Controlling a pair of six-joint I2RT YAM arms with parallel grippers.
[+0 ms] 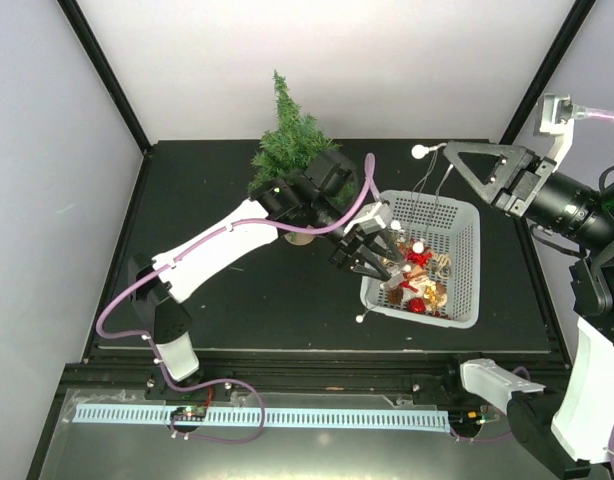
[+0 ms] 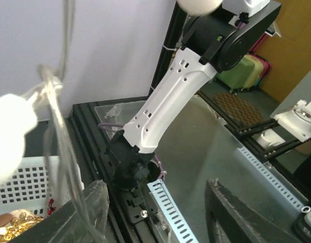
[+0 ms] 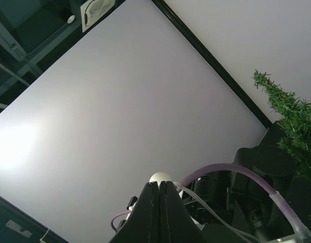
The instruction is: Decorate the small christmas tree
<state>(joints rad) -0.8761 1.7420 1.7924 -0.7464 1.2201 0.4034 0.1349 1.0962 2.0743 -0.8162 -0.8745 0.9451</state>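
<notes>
Left claw is held apart over a basket; right claw is pressed together, seemingly on a clear beaded strand.

Pale walls, black tabletop

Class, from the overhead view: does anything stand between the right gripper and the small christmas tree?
Yes. The left arm reaches across the small christmas tree, its wrist covering the lower branches on the basket side. The right gripper, shut on a beaded strand, seems to have a clear line only to the treetop.
</notes>
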